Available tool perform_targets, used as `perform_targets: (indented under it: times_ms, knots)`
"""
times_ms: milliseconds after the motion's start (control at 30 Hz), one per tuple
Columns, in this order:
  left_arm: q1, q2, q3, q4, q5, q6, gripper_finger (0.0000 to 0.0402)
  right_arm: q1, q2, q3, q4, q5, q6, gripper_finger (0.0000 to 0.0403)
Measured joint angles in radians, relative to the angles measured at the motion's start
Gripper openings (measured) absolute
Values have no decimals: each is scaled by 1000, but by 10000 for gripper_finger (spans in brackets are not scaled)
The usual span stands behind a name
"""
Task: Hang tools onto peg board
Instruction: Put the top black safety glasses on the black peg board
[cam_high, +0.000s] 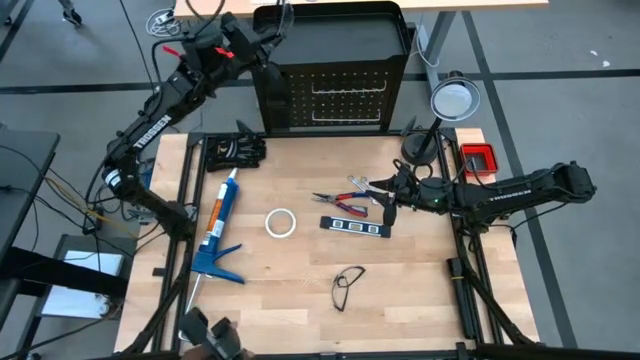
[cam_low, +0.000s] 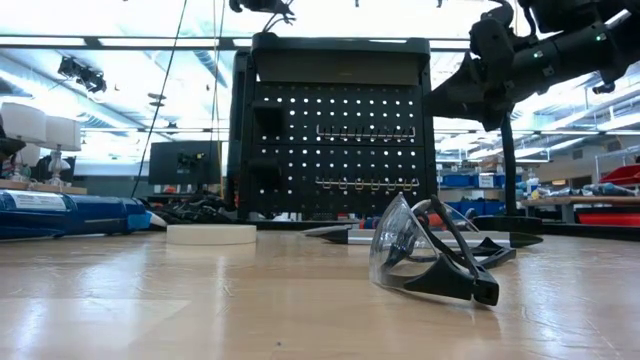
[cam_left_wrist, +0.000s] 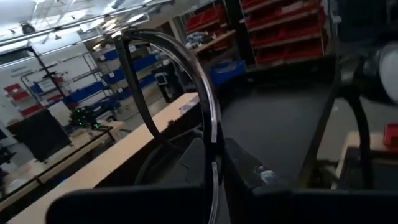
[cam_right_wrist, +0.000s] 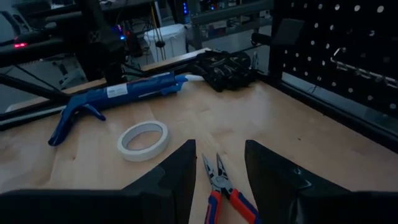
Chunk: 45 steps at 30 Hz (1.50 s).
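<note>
1. The left gripper is up high, above the top of the peg board; its fingers are pinched tight on a pair of safety glasses; in the left wrist view the dark frame curves up from between the fingers.

2. The right gripper hangs low over the table; its fingers are apart and hold nothing; the red-handled pliers lie on the wood right under the gap.

3. I think two steps are going on; the left arm is bringing the glasses to a hook, and the right arm is getting ready to pick up the pliers.

4. Other tools wait on the table; the white tape roll is near the middle; the black bar with pale windows lies just beside the pliers; a second pair of glasses sits near the front; the hooks look bare.

5. Next, I think the left arm must come down in front of the board and slip the frame over a hook before it lets go; that is tricky, because the hooks are small and the glasses can slip off.

6. The right gripper needs to drop straight down and close on the pliers.

7. The blue caulking gun lies at the left and is not one of the tools.
</note>
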Motion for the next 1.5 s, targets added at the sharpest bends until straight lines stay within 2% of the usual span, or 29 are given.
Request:
perform_targets:
  times_ms: [233,467,633,900,1133,1500]
  knots:
    - [1,12,0,-36,3,166,21,0,93,0,70,0,7,146]
    - [1,11,0,-106,8,172,23,0,211,0,189,-1,4,146]
    - [0,11,0,-147,7,172,38,0,259,0,244,-4,3,146]
    - [-1,11,0,-165,7,169,68,0,248,0,264,-9,3,146]
    - [0,10,0,-163,7,168,71,0,239,0,262,-9,3,146]
    - [-1,9,0,-167,-92,145,82,0,239,0,269,-20,4,146]
